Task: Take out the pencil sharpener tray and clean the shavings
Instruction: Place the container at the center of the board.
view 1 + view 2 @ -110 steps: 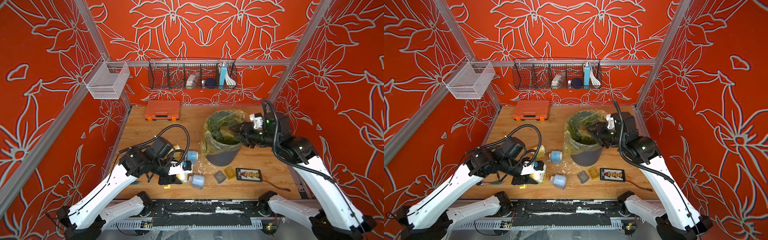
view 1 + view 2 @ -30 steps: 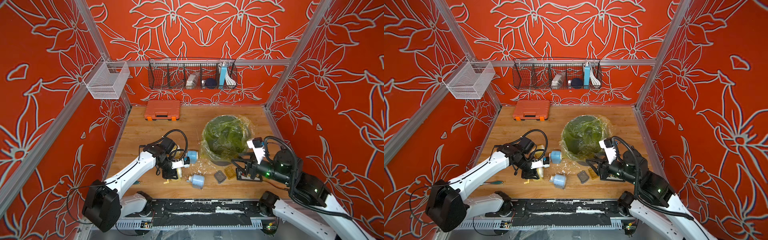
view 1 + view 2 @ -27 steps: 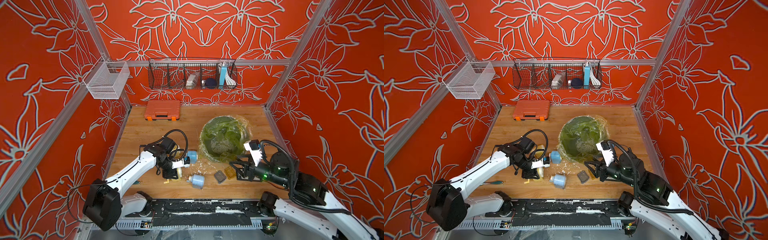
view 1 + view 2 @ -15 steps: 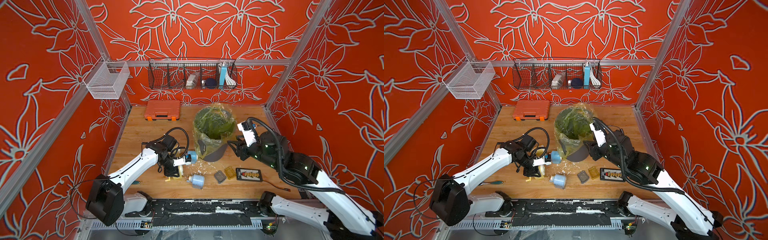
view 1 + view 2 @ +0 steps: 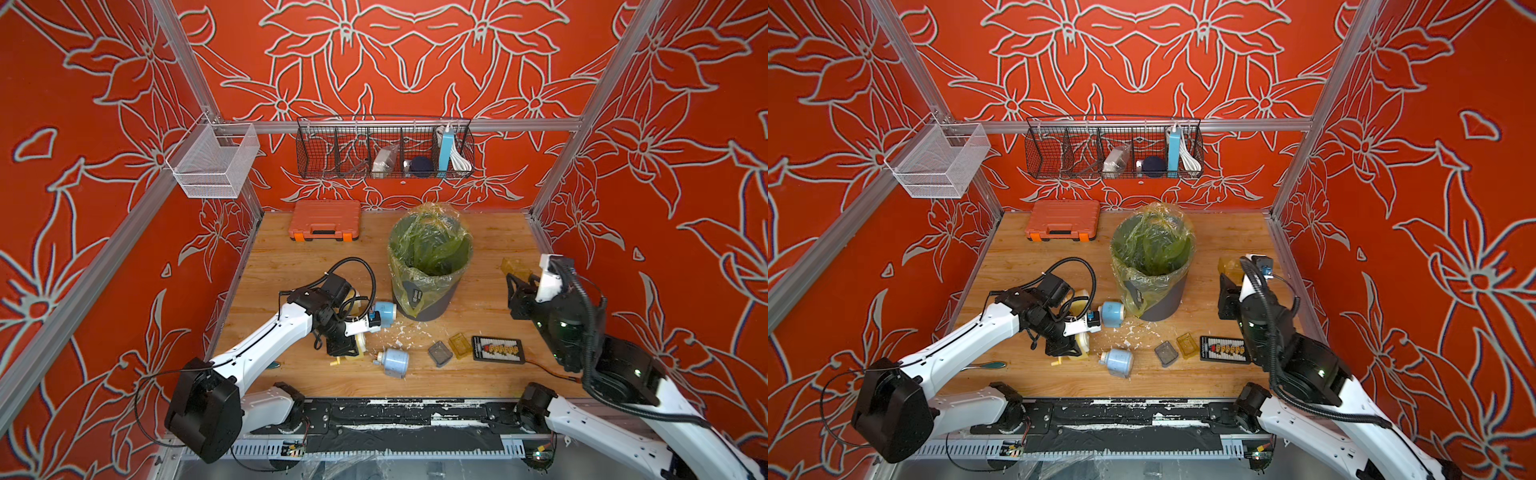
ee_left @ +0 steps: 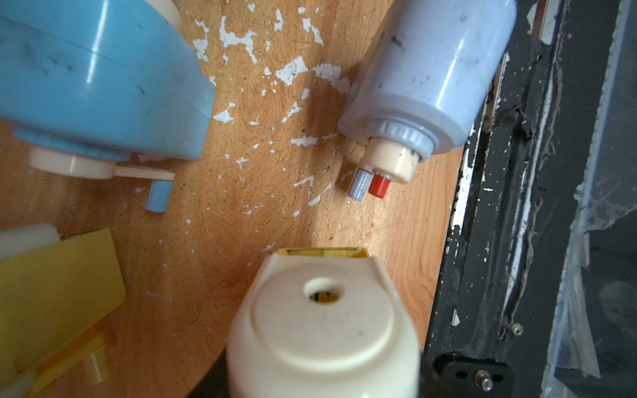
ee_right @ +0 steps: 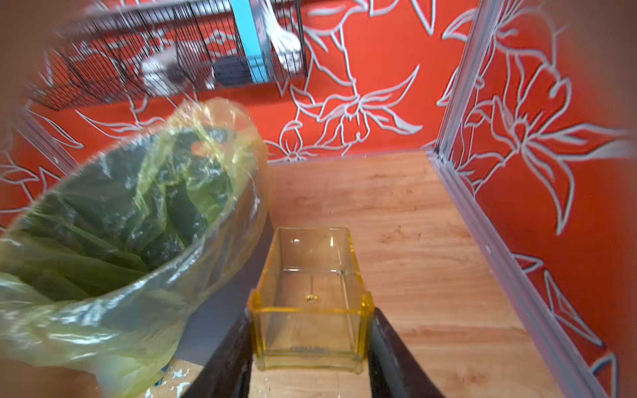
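Note:
My right gripper is shut on a clear yellow pencil sharpener tray, one finger on each long side. The tray looks bare inside. It hangs right of the bin, seen in both top views. My left gripper is shut on a cream pencil sharpener standing on the table; its jaws are hidden behind the body in the left wrist view. Pale shavings lie scattered on the wood in front of the bin.
A grey bin with a green-yellow bag stands mid-table. Two blue sharpeners, a grey tray, a yellow tray and a black card lie near the front. An orange case sits at the back.
My right arm has swung right, away from the bin, carrying the yellow tray toward the right wall. The left arm has stayed on the cream sharpener.

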Controlling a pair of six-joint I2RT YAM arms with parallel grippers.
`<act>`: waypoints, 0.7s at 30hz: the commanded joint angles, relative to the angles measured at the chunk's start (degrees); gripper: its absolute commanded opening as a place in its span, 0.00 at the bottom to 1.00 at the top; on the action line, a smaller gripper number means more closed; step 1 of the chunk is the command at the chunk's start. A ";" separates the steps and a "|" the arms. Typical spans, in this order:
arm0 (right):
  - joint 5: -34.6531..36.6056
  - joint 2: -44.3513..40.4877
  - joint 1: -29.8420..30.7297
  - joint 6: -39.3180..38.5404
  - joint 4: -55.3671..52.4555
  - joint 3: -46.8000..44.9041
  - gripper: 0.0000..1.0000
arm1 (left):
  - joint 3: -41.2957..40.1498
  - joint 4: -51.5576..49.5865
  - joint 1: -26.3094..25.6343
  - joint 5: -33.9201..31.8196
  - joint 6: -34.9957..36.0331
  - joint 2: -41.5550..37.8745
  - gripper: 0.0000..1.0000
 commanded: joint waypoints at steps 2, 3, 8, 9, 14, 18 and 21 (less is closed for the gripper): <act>-8.18 4.24 -6.29 10.15 5.31 -7.35 0.00 | -0.77 -0.17 0.34 1.65 -0.33 -1.60 0.00; -11.87 4.84 -9.01 11.26 8.82 -10.19 0.00 | -0.94 -0.10 0.34 1.57 -0.37 -1.65 0.00; -17.04 7.10 -14.79 11.27 29.74 -24.32 0.00 | -1.52 0.91 0.34 1.17 -0.66 -0.99 0.00; -17.06 8.36 -15.30 11.46 33.78 -26.68 0.00 | -1.65 1.13 0.32 1.02 -0.79 -0.82 0.00; -21.52 19.72 -17.22 11.89 46.70 -30.97 0.00 | -2.02 1.76 0.34 -0.17 -1.01 -0.27 0.00; -23.23 28.48 -18.07 13.47 54.51 -32.12 0.00 | -1.67 1.16 0.34 -0.08 -1.10 0.45 0.00; -25.78 34.59 -19.00 13.70 56.66 -31.67 0.00 | -1.13 0.93 0.34 -0.66 -1.04 1.42 0.00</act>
